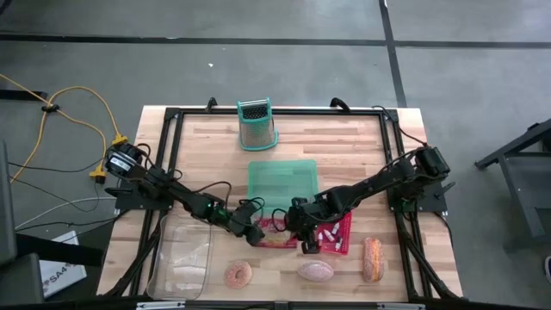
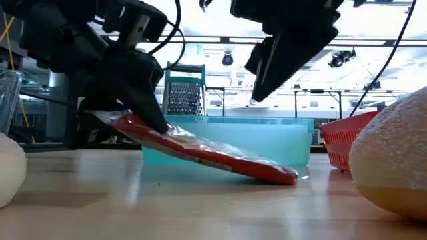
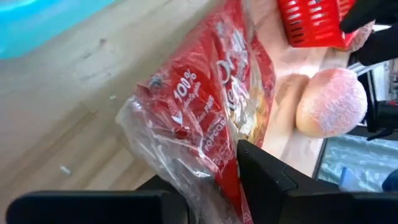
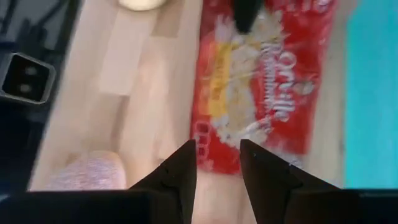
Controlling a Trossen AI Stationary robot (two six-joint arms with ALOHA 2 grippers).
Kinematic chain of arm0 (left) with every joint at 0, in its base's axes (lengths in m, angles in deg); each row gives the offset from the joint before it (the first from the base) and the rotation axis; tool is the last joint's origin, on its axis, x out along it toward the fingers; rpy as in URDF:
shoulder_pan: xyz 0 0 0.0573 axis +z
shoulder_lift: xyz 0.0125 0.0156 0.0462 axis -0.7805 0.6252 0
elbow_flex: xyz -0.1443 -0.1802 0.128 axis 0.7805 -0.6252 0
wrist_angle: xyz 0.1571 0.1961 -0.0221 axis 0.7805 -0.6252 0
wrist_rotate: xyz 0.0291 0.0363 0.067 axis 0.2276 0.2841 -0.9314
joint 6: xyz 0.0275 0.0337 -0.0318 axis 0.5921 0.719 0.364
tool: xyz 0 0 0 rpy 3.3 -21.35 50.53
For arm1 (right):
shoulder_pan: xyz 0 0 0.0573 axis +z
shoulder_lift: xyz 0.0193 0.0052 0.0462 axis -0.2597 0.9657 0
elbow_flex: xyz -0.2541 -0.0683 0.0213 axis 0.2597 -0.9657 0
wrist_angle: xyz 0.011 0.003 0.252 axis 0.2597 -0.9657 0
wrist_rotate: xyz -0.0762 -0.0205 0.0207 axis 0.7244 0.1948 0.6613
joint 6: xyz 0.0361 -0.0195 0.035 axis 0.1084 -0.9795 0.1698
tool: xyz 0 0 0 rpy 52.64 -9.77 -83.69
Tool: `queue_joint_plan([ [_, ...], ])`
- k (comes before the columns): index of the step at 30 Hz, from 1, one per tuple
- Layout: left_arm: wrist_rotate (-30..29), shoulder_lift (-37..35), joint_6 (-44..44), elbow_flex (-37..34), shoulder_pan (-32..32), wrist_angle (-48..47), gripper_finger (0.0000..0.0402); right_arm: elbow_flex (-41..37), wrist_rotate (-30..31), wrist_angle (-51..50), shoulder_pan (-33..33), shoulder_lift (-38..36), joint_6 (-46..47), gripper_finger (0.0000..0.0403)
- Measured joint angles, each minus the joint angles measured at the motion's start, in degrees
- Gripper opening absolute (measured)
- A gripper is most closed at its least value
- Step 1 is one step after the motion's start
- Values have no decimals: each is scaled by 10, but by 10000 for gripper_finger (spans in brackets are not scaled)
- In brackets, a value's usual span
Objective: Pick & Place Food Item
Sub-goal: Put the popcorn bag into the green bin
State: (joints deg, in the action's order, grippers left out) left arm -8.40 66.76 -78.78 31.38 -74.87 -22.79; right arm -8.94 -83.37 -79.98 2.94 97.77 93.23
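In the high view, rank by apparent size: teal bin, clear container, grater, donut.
1-2. Teal bin and clear container: close in size, so I won't rank them.
3. Grater.
4. Donut, smallest.

Both arms stretched in toward the middle front of the bench, pretty much nose to nose. Left end effector [image 1: 255, 231] is angled down low with its fingers [image 3: 273, 186] gripping the red popcorn bag. Right end effector [image 1: 306, 244] hangs higher, pointing down, fingers [image 4: 183, 168] slightly apart with nothing between them.
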Motion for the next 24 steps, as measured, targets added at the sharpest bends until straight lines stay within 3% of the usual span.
queue_joint_plan([
  [6,-1,-3,1,0,-6,5,90,-1,-58,11,1,-5,-3,112],
  [10,0,-3,1,0,-7,6,90,-1,-65,7,3,-22,-3,112],
  [18,5,-3,6,0,-7,27,85,0,-56,-9,5,-89,-3,112],
  [24,12,-3,17,0,-7,49,49,0,-31,-25,8,-141,-3,112],
])
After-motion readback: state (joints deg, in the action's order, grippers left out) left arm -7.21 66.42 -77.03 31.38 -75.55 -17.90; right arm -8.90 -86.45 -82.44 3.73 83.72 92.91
